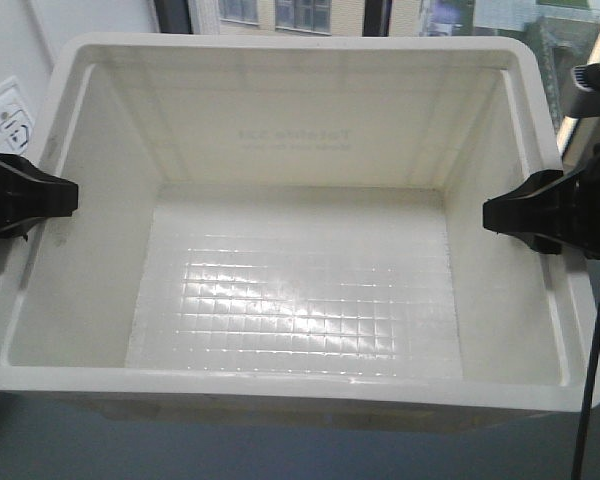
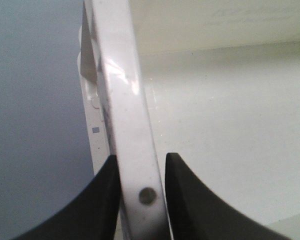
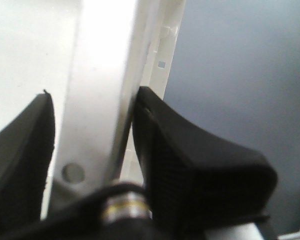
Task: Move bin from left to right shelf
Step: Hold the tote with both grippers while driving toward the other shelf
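The bin [image 1: 290, 150] is a large white translucent crate with a thick rim and a grid-textured floor, and it fills the front view. Mirrored faint print shows through its far wall. My left gripper [image 1: 65, 195] is shut on the bin's left rim [image 2: 132, 125], one black finger [image 2: 102, 200] outside and one inside. My right gripper [image 1: 495, 213] is shut on the right rim [image 3: 102, 90], with its fingers [image 3: 180, 150] on both sides of the wall. The bin is empty and appears held above a grey floor.
Windows with buildings outside [image 1: 300, 15] lie beyond the bin. A wall socket [image 1: 5, 120] is on the white wall at the left. A black cable [image 1: 592, 370] hangs at the right. Grey floor [image 1: 280, 450] shows beneath the bin.
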Action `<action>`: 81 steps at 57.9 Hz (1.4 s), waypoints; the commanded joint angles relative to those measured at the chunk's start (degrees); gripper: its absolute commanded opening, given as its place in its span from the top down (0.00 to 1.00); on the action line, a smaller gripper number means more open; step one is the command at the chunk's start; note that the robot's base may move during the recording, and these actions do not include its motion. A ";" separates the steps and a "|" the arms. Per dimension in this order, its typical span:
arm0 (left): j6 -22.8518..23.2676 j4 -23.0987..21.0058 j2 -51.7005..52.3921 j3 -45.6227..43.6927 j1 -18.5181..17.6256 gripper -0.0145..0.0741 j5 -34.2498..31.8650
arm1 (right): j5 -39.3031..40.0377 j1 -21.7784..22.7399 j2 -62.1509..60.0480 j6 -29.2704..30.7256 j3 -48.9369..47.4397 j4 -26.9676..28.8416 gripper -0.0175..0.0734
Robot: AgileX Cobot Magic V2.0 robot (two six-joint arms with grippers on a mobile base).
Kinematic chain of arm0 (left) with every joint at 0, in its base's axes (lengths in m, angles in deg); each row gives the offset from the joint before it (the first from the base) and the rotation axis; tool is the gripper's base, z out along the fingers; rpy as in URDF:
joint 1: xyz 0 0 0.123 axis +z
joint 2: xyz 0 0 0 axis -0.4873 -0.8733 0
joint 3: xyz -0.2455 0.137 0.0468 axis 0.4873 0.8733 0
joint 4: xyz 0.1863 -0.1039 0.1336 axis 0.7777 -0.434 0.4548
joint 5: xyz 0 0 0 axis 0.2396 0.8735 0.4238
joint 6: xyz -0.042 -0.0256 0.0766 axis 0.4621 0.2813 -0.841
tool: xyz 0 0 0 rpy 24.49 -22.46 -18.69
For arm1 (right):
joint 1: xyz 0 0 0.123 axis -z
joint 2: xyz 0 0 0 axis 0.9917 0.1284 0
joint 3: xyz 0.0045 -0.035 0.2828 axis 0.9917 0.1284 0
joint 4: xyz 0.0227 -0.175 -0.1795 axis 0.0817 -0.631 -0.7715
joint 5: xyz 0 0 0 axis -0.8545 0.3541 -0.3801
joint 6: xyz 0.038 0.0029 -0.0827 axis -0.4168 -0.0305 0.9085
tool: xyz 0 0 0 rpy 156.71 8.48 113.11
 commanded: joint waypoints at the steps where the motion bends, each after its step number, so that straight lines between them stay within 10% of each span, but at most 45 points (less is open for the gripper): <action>1: -1.28 -6.41 1.52 -2.84 -0.86 0.84 -6.71 | 5.40 -0.63 -1.71 2.69 -2.67 6.87 0.81; 81: -1.28 -6.41 1.52 -2.84 -0.86 0.84 -6.71 | 5.49 -0.63 -1.71 2.69 -2.67 6.87 0.81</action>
